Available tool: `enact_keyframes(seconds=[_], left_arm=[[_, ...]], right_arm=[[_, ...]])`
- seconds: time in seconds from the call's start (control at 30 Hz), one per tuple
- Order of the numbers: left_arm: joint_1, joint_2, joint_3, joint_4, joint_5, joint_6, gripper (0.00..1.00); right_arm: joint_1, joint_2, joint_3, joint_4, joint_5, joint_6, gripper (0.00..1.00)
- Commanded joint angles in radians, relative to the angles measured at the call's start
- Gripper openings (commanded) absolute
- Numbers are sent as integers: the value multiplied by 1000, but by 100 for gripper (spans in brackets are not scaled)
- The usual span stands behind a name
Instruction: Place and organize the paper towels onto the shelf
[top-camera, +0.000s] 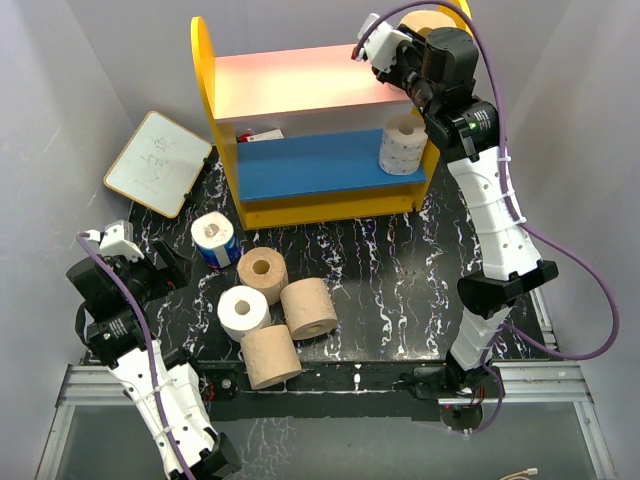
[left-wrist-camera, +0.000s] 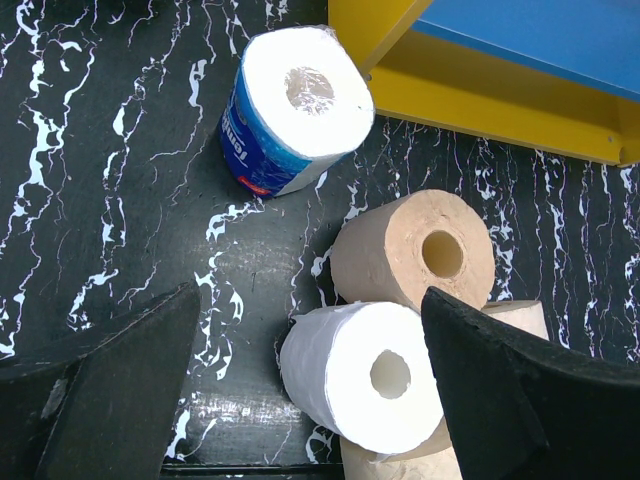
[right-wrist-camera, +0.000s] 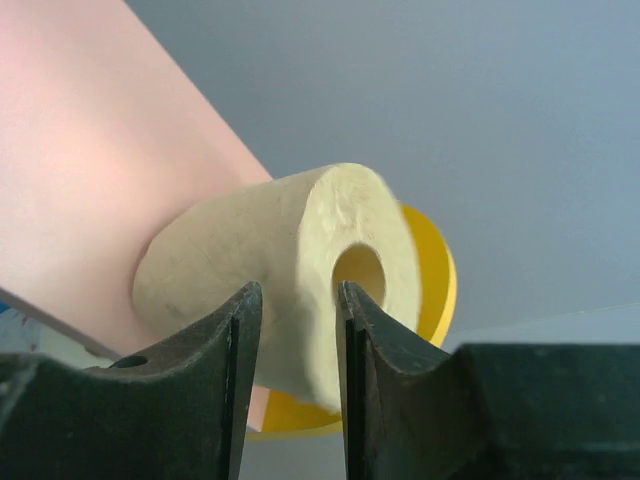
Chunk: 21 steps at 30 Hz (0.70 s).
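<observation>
Right hand (right-wrist-camera: 295, 300) is letting go of a tan roll (right-wrist-camera: 290, 230) that stands on the pink top board at the right end of the shelf (top-camera: 207, 70), by the far edge of the bench (top-camera: 400, 280). A white roll (top-camera: 402, 145) stands on the blue board. Left hand (left-wrist-camera: 310, 300) is spread wide and empty above the loose rolls (top-camera: 262, 272) near the front-left corner.
</observation>
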Motion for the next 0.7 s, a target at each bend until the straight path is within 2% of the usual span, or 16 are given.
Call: enact_keyframes(seconds=[0.0, 0.27, 0.3, 0.37, 0.4, 0.47, 0.53, 0.6, 0.67], left_arm=[[6, 8, -1, 9, 31, 7, 91], [6, 7, 0, 9, 32, 7, 91], [7, 7, -1, 10, 30, 8, 91], [8, 4, -1, 10, 30, 6, 91], [8, 2, 0, 9, 29, 6, 91], [8, -2, 0, 9, 25, 6, 91], [9, -2, 1, 9, 20, 4, 91], [12, 1, 1, 9, 16, 2, 91], [17, 7, 2, 9, 11, 1, 91]], right_arm=[[-2, -40, 2, 170, 22, 2, 37], [-2, -43, -25, 223, 25, 4, 47], [-1, -55, -50, 246, 20, 11, 55], [34, -115, -89, 270, -5, 49, 95], [76, -137, -92, 245, -23, 76, 98], [190, -176, -108, 106, -103, 106, 99], [297, -210, -195, -54, -193, 135, 99], [375, -231, -355, -226, -261, 133, 98], [448, -223, -583, -293, -262, 145, 98]])
